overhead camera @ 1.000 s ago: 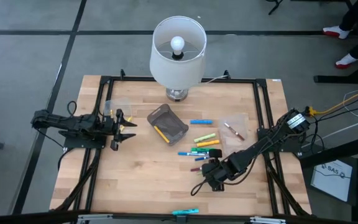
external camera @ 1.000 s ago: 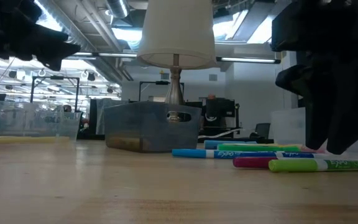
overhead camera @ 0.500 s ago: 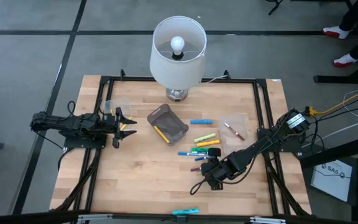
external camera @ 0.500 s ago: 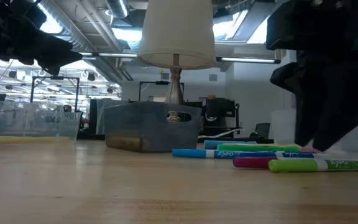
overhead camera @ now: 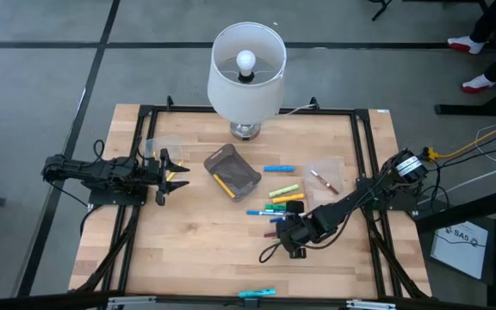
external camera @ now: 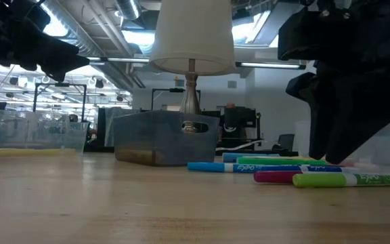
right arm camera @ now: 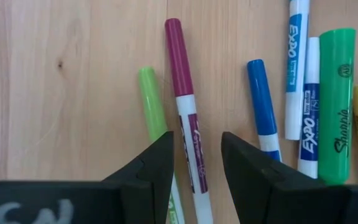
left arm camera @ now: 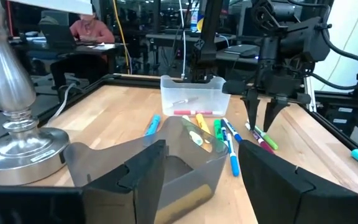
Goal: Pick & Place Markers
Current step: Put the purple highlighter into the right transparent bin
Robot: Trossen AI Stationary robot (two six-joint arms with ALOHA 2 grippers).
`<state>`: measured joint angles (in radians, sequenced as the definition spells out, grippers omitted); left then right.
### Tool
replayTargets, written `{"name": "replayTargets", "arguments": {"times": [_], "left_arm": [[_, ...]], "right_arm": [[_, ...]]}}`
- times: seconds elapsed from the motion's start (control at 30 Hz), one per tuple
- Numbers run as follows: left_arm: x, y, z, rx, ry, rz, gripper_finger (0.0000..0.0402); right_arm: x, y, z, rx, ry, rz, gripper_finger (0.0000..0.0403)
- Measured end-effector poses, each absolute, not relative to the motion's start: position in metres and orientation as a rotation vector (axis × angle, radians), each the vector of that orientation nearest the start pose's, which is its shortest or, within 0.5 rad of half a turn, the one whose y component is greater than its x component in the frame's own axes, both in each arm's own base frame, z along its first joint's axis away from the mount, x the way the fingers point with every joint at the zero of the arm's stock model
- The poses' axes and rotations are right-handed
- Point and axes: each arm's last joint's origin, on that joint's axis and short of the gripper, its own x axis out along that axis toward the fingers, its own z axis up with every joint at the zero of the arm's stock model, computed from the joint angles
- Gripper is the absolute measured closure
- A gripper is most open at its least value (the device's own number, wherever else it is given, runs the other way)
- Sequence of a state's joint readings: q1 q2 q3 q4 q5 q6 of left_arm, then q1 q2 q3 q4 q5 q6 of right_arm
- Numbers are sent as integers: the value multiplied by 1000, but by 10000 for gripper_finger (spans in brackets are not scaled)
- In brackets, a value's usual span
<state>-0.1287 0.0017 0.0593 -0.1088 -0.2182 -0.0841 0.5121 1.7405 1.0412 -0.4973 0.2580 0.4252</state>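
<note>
Several markers (overhead camera: 279,200) lie flat in a loose cluster on the wooden table, right of centre. My right gripper (right arm camera: 194,163) is open and points down over the cluster's near end. Its fingers stand on either side of a white marker with a magenta cap (right arm camera: 188,127), without plainly touching it. A lime green marker (right arm camera: 153,107) lies beside that one, with blue ones (right arm camera: 262,106) and a green highlighter (right arm camera: 337,99) farther along. One yellow marker lies in the grey bin (overhead camera: 232,170). My left gripper (overhead camera: 176,172) is open and waits left of that bin.
A white-shaded lamp (overhead camera: 246,73) stands at the far middle of the table. A clear tray (overhead camera: 325,176) with one marker sits right of the cluster, and a clear container (overhead camera: 161,146) sits by the left arm. A cyan marker (overhead camera: 257,294) lies at the near edge.
My right gripper has crept a little toward the table's left and far side, farther over the near end of the marker cluster. The markers have stayed where they were.
</note>
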Motion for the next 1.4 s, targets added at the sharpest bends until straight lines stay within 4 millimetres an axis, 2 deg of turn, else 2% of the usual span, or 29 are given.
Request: {"name": "replayTargets", "arguments": {"times": [0.13, 0.47, 0.63, 0.87, 1.2, 1.4], "left_arm": [[93, -6, 173, -75, 46, 92, 206], [93, -6, 173, -75, 46, 92, 205], [93, -6, 173, -75, 46, 91, 205], [93, -6, 173, -75, 46, 91, 205], [93, -6, 173, -75, 46, 91, 206], [93, -6, 173, -75, 47, 90, 205]], "right_arm": [[288, 153, 161, -79, 1127, -13, 270], [295, 155, 134, -119, 1200, 4, 270], [296, 153, 134, -98, 1205, 14, 289], [297, 154, 133, -83, 1204, 40, 374], [302, 157, 135, -61, 1159, 46, 368], [309, 159, 146, -76, 1160, 28, 373]]}}
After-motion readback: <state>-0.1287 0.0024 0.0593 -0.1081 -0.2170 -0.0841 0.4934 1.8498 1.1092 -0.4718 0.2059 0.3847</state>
